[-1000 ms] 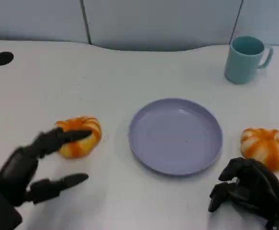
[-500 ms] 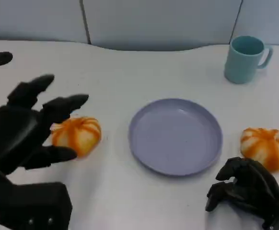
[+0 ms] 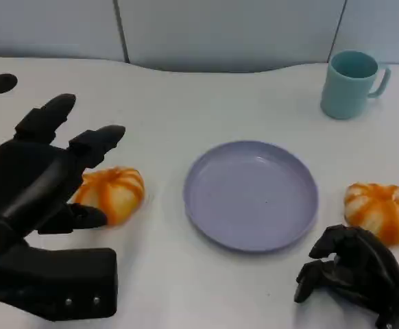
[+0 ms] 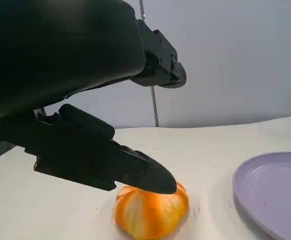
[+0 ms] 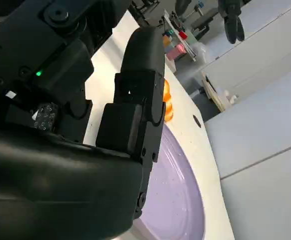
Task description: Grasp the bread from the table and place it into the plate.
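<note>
We note the left hand point(image 3: 38, 175) poised over the orange-and-white striped round bread point(image 3: 112, 192) toward the counter's left edge, fingers spread wide, gripping nothing; one fingertip sits just above the bun in the left wrist view, so we judge this a pre-grasp pose. The bread lies on the white counter point(image 3: 186, 103), beside the round lavender plate point(image 3: 251, 195) at the centre. A second striped bun point(image 3: 383, 210) sits toward the right edge. Right hand point(image 3: 354, 273) hovers near the front edge, fingers curled, empty. A teal mug point(image 3: 351, 84) stands at the far right corner.
</note>
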Tool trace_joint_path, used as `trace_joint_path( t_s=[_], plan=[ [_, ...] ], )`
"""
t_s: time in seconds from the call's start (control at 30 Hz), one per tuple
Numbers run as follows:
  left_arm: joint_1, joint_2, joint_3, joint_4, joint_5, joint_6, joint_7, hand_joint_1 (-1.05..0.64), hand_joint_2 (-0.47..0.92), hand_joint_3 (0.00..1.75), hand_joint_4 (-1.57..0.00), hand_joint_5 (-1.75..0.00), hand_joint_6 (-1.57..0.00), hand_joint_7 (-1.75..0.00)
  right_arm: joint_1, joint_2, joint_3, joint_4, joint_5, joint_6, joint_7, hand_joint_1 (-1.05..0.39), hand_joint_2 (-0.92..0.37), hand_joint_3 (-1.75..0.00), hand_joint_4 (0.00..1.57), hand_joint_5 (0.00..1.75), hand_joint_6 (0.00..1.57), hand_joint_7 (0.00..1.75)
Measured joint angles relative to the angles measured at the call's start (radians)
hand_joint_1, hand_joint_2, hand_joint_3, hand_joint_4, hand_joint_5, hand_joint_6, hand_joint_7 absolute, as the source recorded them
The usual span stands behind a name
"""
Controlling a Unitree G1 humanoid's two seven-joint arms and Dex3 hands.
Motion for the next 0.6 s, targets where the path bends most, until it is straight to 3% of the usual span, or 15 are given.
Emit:
trace_joint_path(
  t_s=[0.1, 0.2, 0.33, 0.6],
  plan=[
    [0.000, 0.005, -0.003, 0.000, 0.000, 0.008, 0.000, -0.70, 0.91, 0.00, -0.18, -0.06, -0.24, 0.00, 0.000, 0.000, 0.000, 0.000, 0.000, 0.000, 0.000, -1.05, -0.44, 0.00, 1.57, 0.48, 1.57, 0.22],
    [-0.039, 0.010, -0.042, 0.031, 0.042, 0.031, -0.003, -0.78, 0.91, 0.00, -0.09, -0.01, -0.13, 0.00, 0.003, -0.004, -0.003, 0.002, 0.001, 0.000, 0.004, -1.05, -0.43, 0.00, 1.57, 0.47, 1.57, 0.22],
    [-0.164, 0.015, -0.150, 0.173, 0.178, 0.096, -0.019, -0.79, 0.91, 0.00, -0.07, 0.00, -0.10, 0.00, 0.000, -0.003, -0.001, 0.005, 0.002, 0.008, 0.018, -1.05, -0.43, 0.00, 1.57, 0.47, 1.57, 0.22],
    [-0.194, 0.019, -0.199, 0.180, 0.195, 0.126, -0.036, -0.78, 0.92, 0.01, -0.05, 0.00, -0.08, 0.00, 0.000, -0.006, -0.003, -0.003, 0.002, 0.019, 0.018, -1.05, -0.42, 0.00, 1.57, 0.48, 1.57, 0.23]
  ],
)
